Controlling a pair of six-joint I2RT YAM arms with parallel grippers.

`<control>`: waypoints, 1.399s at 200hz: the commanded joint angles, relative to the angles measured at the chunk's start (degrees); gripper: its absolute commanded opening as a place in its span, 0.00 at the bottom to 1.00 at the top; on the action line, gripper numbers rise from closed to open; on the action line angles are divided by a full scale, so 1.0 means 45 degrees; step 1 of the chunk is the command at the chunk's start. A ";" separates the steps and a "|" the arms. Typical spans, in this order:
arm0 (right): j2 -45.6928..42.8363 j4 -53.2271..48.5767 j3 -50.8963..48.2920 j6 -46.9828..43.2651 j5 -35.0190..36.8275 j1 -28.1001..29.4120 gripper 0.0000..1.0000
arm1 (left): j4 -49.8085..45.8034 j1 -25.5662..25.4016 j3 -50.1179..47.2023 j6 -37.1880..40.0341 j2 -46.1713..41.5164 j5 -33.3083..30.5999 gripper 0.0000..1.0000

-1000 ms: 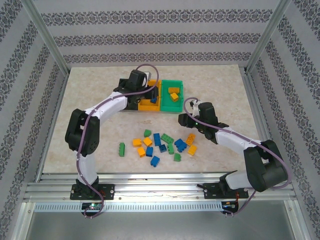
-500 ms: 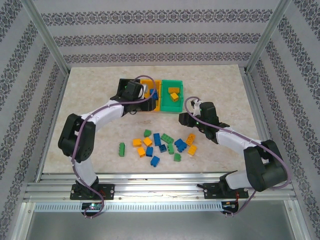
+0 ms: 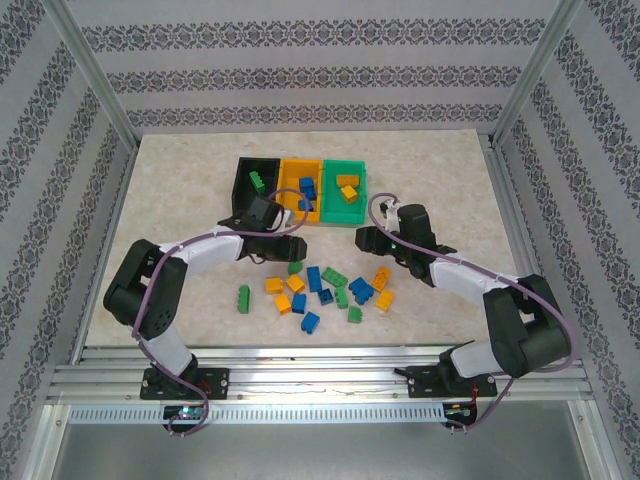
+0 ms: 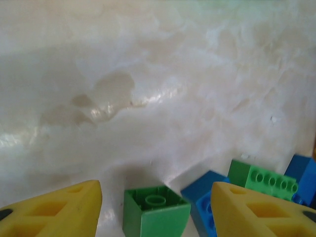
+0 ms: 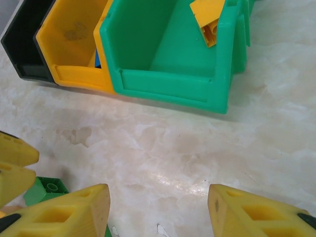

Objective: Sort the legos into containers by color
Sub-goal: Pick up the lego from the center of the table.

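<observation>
The containers stand in a row at the back: black (image 3: 252,178), orange-yellow (image 3: 302,186) and green (image 3: 345,184). A green lego (image 3: 258,181) lies in the black one, blue legos (image 3: 307,190) in the orange-yellow one, and orange legos (image 3: 347,190) in the green one. Several legos (image 3: 322,290) are scattered on the table. My left gripper (image 3: 293,249) (image 4: 157,202) is open, low over the pile's far edge. A small green lego (image 4: 156,210) sits between its fingers with gaps on both sides. My right gripper (image 3: 366,238) (image 5: 158,207) is open and empty over bare table.
In the left wrist view, blue (image 4: 207,197) and green (image 4: 261,178) legos lie close to the right finger. In the right wrist view, the green bin (image 5: 173,74) is just ahead, and the left gripper's fingers (image 5: 12,165) and a green lego (image 5: 47,190) are at the left edge.
My left gripper has come back from over the orange-yellow bin down to the pile, and its jaws have widened a little. A blue lego now lies in that bin. The right arm has hardly moved.
</observation>
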 commanded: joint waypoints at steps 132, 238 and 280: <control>0.0419 0.0367 0.0001 0.0210 -0.0316 -0.0239 0.56 | -0.3225 -0.1333 0.1442 0.1302 0.1340 -0.2250 0.45; 0.0272 0.0365 0.0001 0.0287 -0.0546 -0.0359 0.56 | -0.3391 -0.1284 0.1588 0.1402 0.0597 -0.3025 0.35; 0.0249 0.0390 -0.0019 0.0329 -0.0638 -0.0352 0.56 | -0.3376 -0.0434 0.1713 0.1471 -0.0106 -0.2834 0.33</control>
